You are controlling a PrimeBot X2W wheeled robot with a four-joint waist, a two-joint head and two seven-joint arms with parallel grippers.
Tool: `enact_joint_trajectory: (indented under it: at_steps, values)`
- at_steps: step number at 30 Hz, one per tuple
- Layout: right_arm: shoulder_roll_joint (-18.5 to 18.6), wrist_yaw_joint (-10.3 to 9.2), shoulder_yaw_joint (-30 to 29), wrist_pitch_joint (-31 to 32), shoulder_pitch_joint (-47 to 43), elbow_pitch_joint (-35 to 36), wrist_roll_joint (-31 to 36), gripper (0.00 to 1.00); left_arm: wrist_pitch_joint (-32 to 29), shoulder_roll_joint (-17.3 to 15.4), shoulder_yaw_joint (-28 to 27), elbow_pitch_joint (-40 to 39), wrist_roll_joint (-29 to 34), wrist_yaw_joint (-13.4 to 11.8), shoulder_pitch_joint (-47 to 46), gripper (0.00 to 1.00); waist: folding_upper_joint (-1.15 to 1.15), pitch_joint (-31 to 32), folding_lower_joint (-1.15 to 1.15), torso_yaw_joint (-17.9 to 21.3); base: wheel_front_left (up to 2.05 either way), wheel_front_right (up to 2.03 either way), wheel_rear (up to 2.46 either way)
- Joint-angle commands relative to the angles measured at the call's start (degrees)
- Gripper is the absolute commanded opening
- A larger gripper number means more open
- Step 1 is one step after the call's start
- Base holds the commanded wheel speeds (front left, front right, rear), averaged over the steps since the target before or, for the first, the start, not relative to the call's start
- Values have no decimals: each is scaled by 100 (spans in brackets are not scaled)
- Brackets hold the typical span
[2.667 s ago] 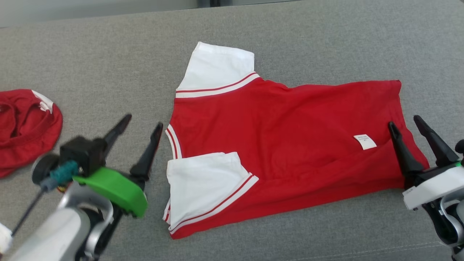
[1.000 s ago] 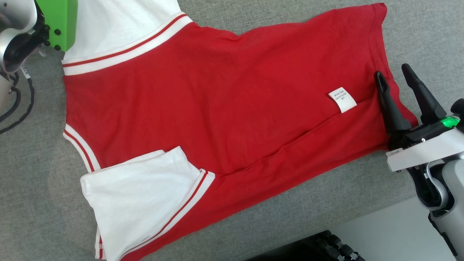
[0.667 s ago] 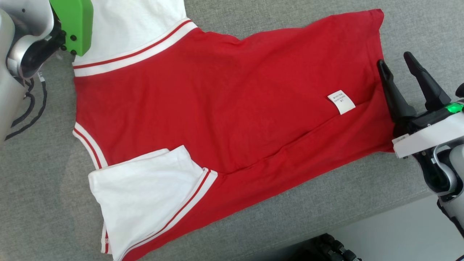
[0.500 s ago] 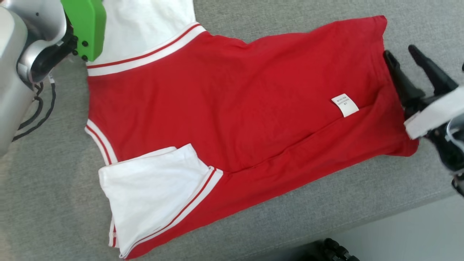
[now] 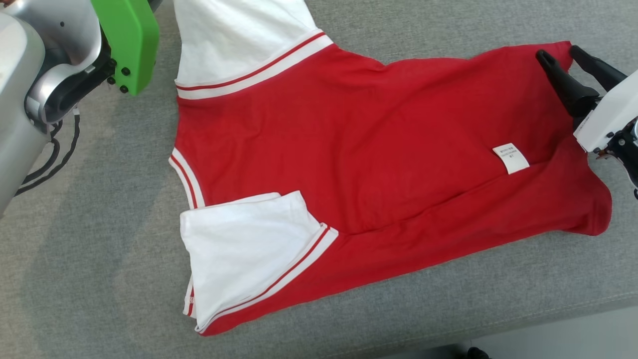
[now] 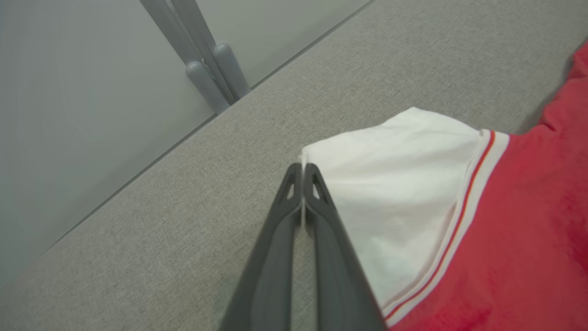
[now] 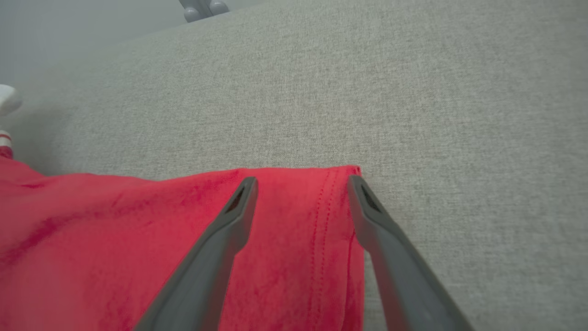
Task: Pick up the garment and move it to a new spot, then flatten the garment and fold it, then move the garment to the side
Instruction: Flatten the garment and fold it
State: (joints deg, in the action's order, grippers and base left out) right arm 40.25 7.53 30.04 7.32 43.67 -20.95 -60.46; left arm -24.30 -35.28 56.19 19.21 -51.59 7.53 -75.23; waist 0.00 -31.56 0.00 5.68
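Nearest the robot, a strip of pale floor [image 5: 573,334] shows past the front edge of the grey cloth-covered desk [image 5: 99,259]. On the left, the pale left forearm [image 5: 20,109] and its green housing [image 5: 127,40] stand over the desk beside the garment's far sleeve, with a black cable [image 5: 50,154] looping beneath them. On the right, the right end effector [image 5: 558,51] stands at the far hem corner with its two dark fingers spread apart and the red corner between them, not yet gripped. The right wrist view shows this end effector [image 7: 303,180] with one finger over the red cloth and the other along the stitched hem [image 7: 337,207]. Farther off, in the left wrist view, the left end effector [image 6: 302,168] is closed at the corner of the far sleeve [image 6: 395,184], with a thin white sliver of cloth pinched between its fingers. Beyond it the desk ends at a pale wall [image 6: 69,115], where two grey posts [image 6: 216,69] lean. The garment [image 5: 374,164] lies spread across the middle of the desk, collar end to the left and hem to the right. It is a red shirt with white sleeves trimmed in red and white stripes. The near sleeve [image 5: 244,249] is folded in over the body. A long crease runs from it toward the hem, and a small white label [image 5: 510,158] lies just above that crease. The far sleeve [image 5: 239,35] runs out past the top of the head view.
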Motion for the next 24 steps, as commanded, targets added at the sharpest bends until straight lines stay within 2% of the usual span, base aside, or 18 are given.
enact_joint_trajectory:
  at_steps: [1,12,13,14,15,16,20,24]
  values:
    - [16,-8,39,4,76,-65,-54,100,19,-63,8,-3,-32,-13,-89,0,0,-17,0,-45,0,0,0]
    - [89,-8,243,-27,253,-388,-256,100,72,-106,49,-24,-8,-13,-103,0,0,-49,0,-120,0,0,0]
    - [84,-8,283,-16,267,-373,-286,88,63,-100,51,-25,-16,-13,-105,0,0,-50,0,-124,0,0,0]
    - [85,-8,306,-37,288,-355,-302,54,72,-100,51,-27,-12,-13,-118,0,0,-54,0,-128,0,0,0]
    - [95,-8,329,-94,316,-331,-313,33,78,-99,53,-24,0,-13,-130,0,0,-58,0,-133,0,0,0]
    - [107,-8,353,-127,339,-302,-330,0,93,-99,61,-22,11,-13,-130,0,0,-60,0,-139,0,0,0]
    - [197,-8,433,-278,454,-137,-436,0,285,-139,55,7,132,-13,-173,0,0,-74,0,-167,0,0,0]
    - [298,-8,450,-514,606,-7,-531,0,836,-139,-50,91,394,-33,-315,0,0,-97,0,-202,0,0,0]
